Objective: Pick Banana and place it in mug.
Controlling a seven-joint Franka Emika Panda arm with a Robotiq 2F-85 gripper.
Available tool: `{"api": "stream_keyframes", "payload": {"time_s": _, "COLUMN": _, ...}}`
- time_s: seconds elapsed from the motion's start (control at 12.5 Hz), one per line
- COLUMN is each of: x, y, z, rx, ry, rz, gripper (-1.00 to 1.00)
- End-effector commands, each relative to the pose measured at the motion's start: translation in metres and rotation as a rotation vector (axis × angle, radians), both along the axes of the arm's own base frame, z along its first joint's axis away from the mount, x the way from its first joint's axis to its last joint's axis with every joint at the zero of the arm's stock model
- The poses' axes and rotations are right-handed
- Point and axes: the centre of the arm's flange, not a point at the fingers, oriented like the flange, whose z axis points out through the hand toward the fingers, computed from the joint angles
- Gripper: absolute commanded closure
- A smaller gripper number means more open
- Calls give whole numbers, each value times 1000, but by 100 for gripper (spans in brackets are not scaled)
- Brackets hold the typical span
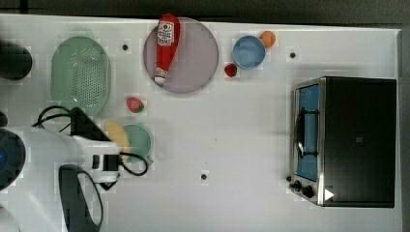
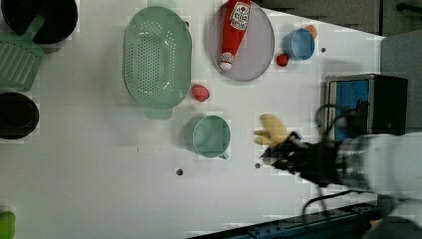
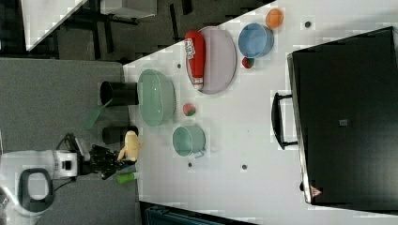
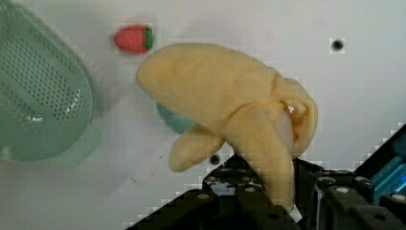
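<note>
I am holding the banana [image 4: 230, 100] up in the air with the gripper [image 2: 278, 149]. The jaws are pinched on the banana, near its peeled end. In the left view the banana is hanging just to the right of the mug [image 2: 211, 136], not over it. In the top view it is showing at the mug's left edge, partly over the rim. The mug is sitting open side up on the table [image 1: 241, 145], near the colander [image 2: 157, 57] and the strawberry [image 2: 200, 92].

Here is what could go wrong, I think. The banana is about as long as the mug is wide. If I am letting go while it is lying flat or off to one side, it may be landing on the rim and rolling off onto the table. The grip is only at one end, so the banana may be tipping or slipping as I am moving it. If I am going down too low, the gripper may be bumping the mug and pushing it over.

I am counting one banana, one mug, one colander, one strawberry, one ketchup bottle [image 1: 167, 47] on one plate [image 1: 193, 67], one blue bowl [image 1: 248, 51], one orange ball [image 1: 267, 38], one small red fruit [image 1: 230, 70] and one toaster oven [image 1: 358, 140].
</note>
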Motion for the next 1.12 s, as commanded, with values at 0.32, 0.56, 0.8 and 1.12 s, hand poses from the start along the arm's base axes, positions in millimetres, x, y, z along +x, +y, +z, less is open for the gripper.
{"api": "stream_keyframes", "payload": {"time_s": 0.32, "x": 15, "y": -8, "z": -86, "rx": 10, "ry": -84, "rz": -201, "gripper": 53}}
{"api": "stream_keyframes", "payload": {"time_s": 0.56, "x": 7, "y": -8, "z": -130, "rx": 24, "ry": -115, "rz": -235, "gripper": 53}}
{"api": "stream_keyframes", "payload": {"time_s": 0.8, "x": 0, "y": -8, "z": -154, "rx": 13, "ry": -93, "rz": -286, "gripper": 48}}
{"api": "stream_keyframes", "payload": {"time_s": 1.12, "x": 4, "y": -9, "z": -152, "rx": 25, "ry": -108, "rz": -294, "gripper": -46}}
